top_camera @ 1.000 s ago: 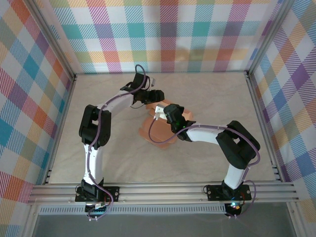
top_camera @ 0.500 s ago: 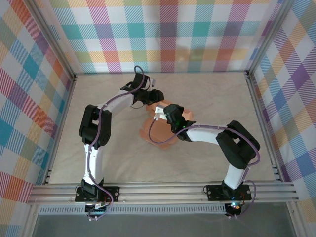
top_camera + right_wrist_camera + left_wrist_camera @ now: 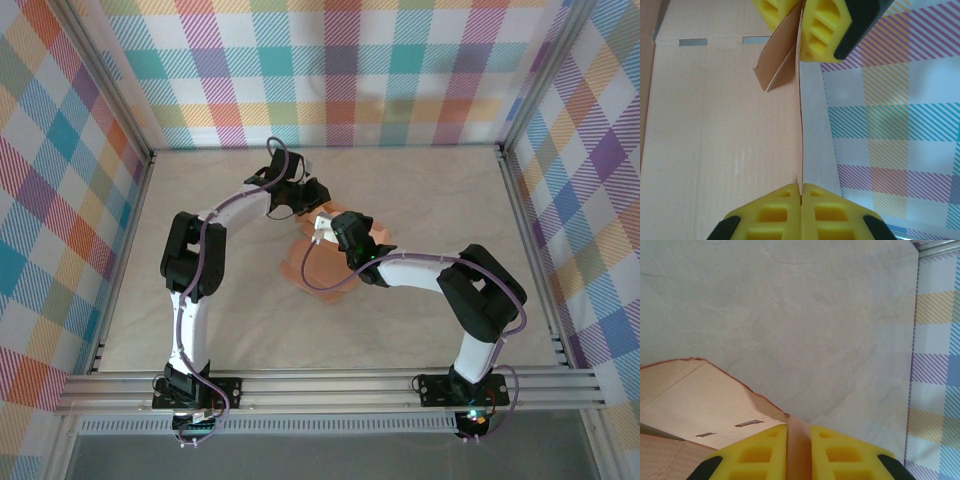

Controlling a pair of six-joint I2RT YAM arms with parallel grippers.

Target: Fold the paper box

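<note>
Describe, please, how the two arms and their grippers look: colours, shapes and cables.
The left arm and the right arm have white tubular links between bulky black joint housings. A thin purple cable runs along each arm in loose loops. The left gripper and the right gripper have blocky yellow fingers with moulded rectangular recesses, set on black mounts.

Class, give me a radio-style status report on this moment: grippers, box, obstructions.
Left gripper closing on paper box flap. Right gripper shut on same upright panel. Box partly folded. No obstruction seen.
</note>
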